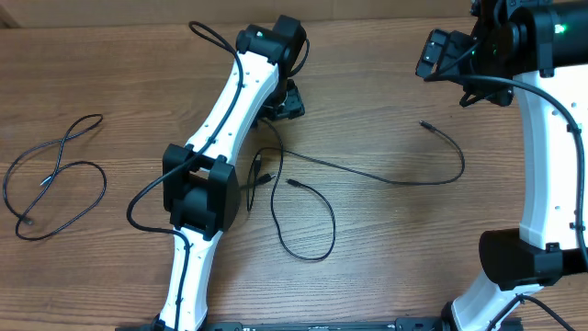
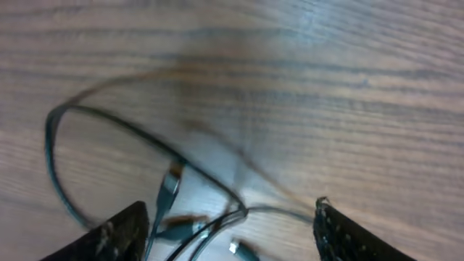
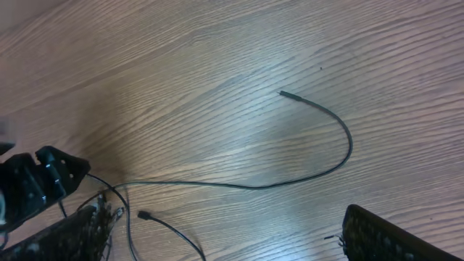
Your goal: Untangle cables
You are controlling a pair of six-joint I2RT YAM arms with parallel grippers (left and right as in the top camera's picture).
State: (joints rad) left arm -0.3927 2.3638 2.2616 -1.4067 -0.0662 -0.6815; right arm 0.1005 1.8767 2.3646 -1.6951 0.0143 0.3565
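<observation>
Several thin black cables lie on the wooden table. One long cable (image 1: 395,180) curves from the centre tangle to a plug end (image 1: 424,124); it also shows in the right wrist view (image 3: 319,170). A second cable (image 1: 308,221) loops in front of it. Their plug ends (image 1: 258,175) cross beside the left arm. A separate cable (image 1: 57,175) lies looped at the far left. My left gripper (image 1: 283,99) is open and low over the crossed cables and plugs (image 2: 217,217), which lie between its fingers (image 2: 228,239). My right gripper (image 1: 432,53) is open and empty (image 3: 228,235), above the long cable.
The left arm (image 1: 230,101) lies diagonally across the table's middle with its own thicker black wire (image 1: 213,37) looping at the back. The right arm (image 1: 542,138) stands along the right edge. The left gripper's body shows at the left of the right wrist view (image 3: 32,185).
</observation>
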